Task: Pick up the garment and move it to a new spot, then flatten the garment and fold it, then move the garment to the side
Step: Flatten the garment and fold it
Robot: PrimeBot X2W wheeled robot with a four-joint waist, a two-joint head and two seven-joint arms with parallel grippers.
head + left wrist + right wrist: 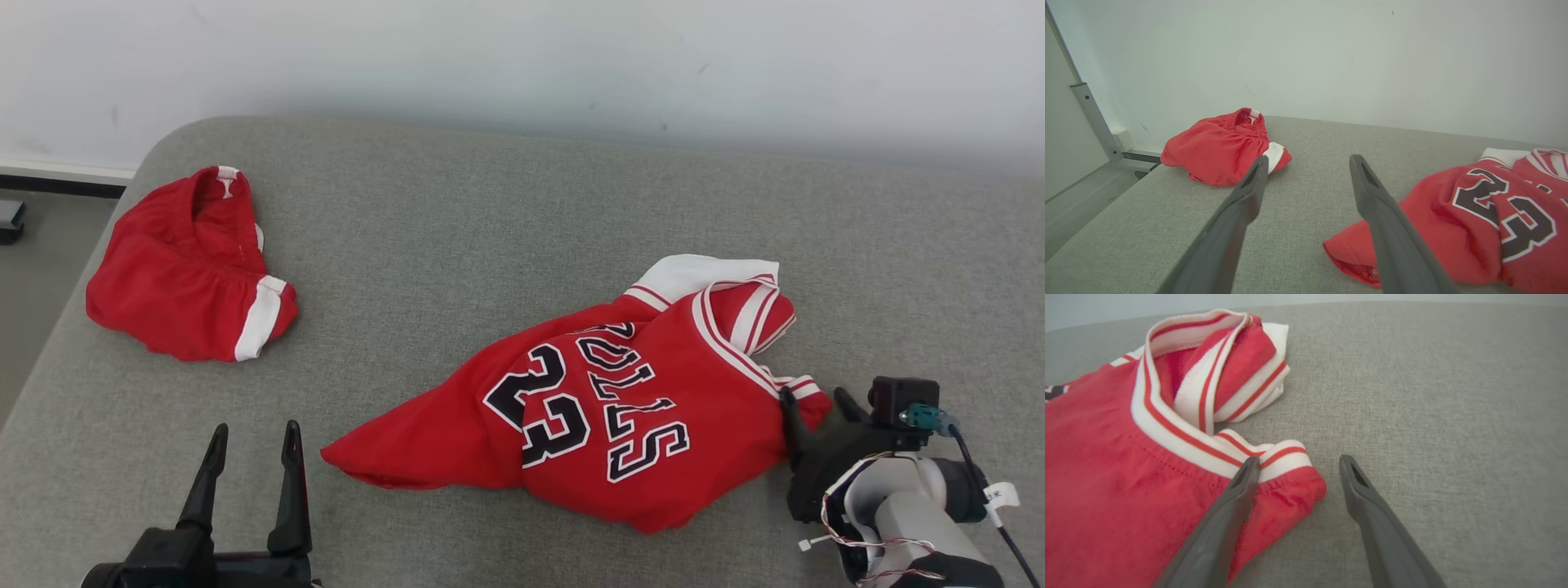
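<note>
On the grey padded table point(490, 204) a crumpled red jersey point(620, 408) is lying toward five o'clock, red shorts point(188, 278) are sitting at ten o'clock, and the right gripper point(815, 407) at the jersey's striped corner and the left gripper point(255, 429) at seven o'clock are both gaping wide, holding nothing.

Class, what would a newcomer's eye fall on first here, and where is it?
A crumpled red jersey numbered 23 lies right of centre on the grey surface. Red shorts sit bunched at the far left. The right gripper stands open at the jersey's right corner.
</note>
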